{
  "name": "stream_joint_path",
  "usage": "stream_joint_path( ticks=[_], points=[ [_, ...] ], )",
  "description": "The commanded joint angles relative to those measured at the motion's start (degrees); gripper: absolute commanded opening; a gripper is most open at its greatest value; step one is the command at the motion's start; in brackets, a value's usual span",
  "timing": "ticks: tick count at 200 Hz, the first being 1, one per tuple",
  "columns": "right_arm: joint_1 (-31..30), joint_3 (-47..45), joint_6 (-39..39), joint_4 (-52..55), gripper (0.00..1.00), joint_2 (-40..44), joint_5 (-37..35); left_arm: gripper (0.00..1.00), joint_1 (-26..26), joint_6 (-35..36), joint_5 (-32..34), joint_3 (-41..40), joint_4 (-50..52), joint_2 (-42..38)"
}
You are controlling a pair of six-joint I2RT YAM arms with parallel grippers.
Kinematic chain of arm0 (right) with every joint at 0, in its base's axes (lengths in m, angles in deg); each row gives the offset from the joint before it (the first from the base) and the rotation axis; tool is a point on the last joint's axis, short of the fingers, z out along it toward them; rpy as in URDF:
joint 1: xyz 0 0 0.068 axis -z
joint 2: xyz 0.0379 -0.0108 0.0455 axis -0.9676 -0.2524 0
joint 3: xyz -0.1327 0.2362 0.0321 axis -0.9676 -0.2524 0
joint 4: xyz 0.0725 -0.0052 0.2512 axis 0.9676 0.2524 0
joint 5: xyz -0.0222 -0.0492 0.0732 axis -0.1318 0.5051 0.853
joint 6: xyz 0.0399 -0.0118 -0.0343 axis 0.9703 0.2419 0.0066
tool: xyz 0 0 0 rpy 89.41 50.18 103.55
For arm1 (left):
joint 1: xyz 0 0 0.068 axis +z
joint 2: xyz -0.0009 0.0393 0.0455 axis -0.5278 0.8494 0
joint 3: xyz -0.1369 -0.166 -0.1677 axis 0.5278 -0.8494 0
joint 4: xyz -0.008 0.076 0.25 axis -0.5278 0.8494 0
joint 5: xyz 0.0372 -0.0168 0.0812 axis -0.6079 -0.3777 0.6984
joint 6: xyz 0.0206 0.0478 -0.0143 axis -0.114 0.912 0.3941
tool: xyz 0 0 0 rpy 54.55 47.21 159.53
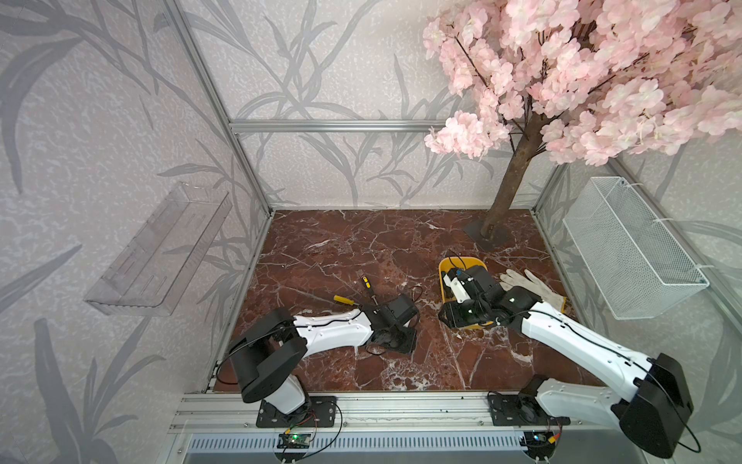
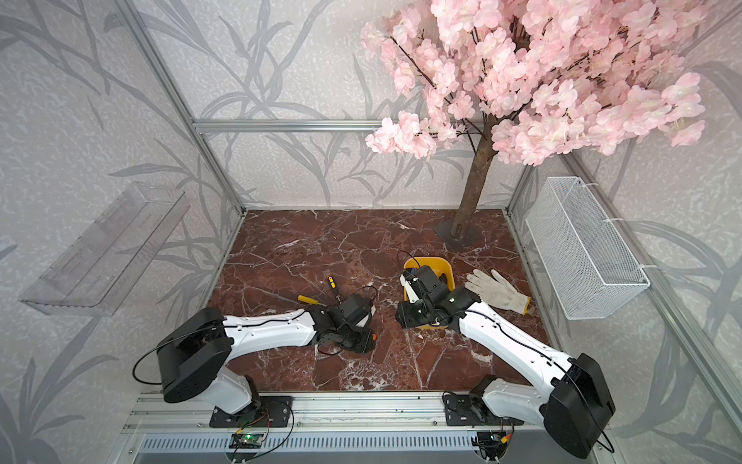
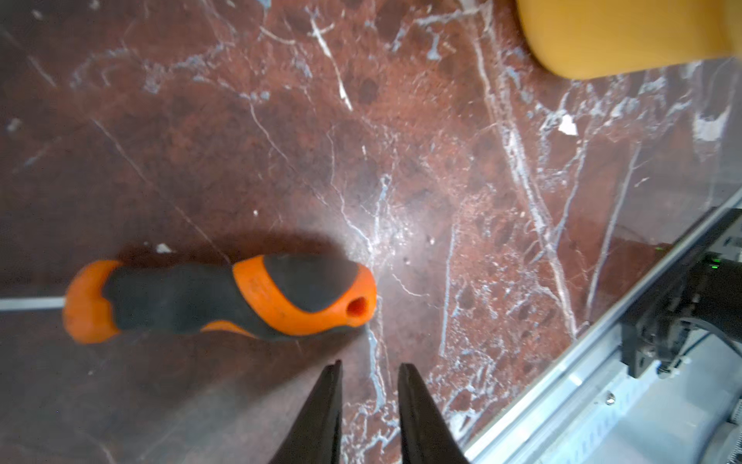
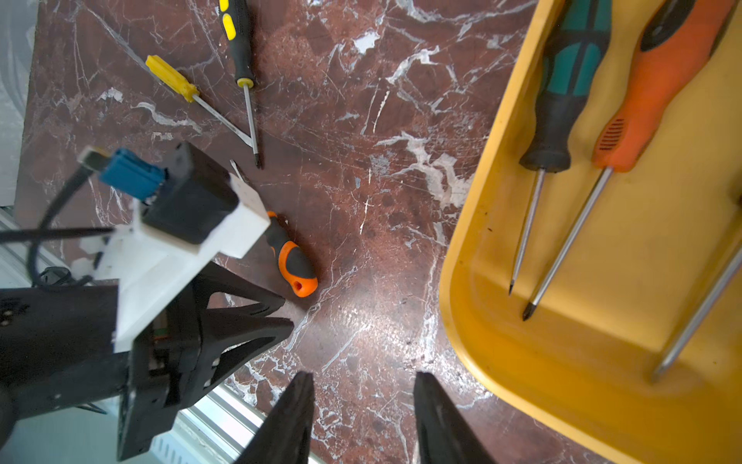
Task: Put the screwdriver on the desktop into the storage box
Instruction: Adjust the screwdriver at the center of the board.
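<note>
An orange-and-black-handled screwdriver (image 3: 221,297) lies flat on the marble desktop (image 3: 401,140); it also shows in the right wrist view (image 4: 291,261). My left gripper (image 3: 369,365) hangs low beside the handle's butt end, jaws a narrow gap apart with only marble between them. A yellow-handled screwdriver (image 1: 345,299) and a black-and-yellow one (image 1: 366,282) lie further back, their tips nearly crossing. The yellow storage box (image 4: 482,201) holds a green-black screwdriver (image 4: 562,80), an orange one (image 4: 650,88) and another steel shaft. My right gripper (image 4: 363,375) is open and empty over bare desktop beside the box.
A white work glove (image 1: 530,287) lies right of the box. The tree trunk (image 1: 510,193) stands at the back right. A white wire basket (image 1: 634,249) hangs on the right wall, a clear shelf (image 1: 160,249) on the left. The aluminium front rail (image 3: 562,381) is close to my left gripper.
</note>
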Motion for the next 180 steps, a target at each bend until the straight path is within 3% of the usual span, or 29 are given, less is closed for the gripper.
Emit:
stream_joint_path(
  ticks=[1, 65, 100, 142, 165, 180],
  points=[
    [0.5, -0.6, 0.7, -0.1, 0.45, 1.9, -1.4, 0.37, 0.0, 1.0, 3.3, 2.7, -1.2, 2.1],
    [0.7, -0.4, 0.8, -0.6, 0.44, 1.8, -1.4, 0.58, 0.0, 3.2, 12.4, 8.5, -4.7, 4.6],
    [0.7, 0.5, 0.2, 0.3, 0.45, 2.1, -2.0, 0.62, 0.4, 5.8, 14.9, 10.9, -3.2, 4.3],
    [1.5, 0.7, -0.6, 1.0, 0.45, 3.1, -2.5, 0.87, 1.5, 12.3, 21.9, 10.9, -1.9, -1.3],
    [1.9, 1.5, -1.1, 1.8, 0.45, 3.7, -3.0, 0.9, 3.4, 16.3, 21.8, 13.9, 1.6, 1.1],
    [2.4, 1.6, -1.1, 2.0, 0.45, 4.6, -3.0, 0.87, 5.0, 18.2, 21.5, 17.0, 6.1, 4.0]
  ],
)
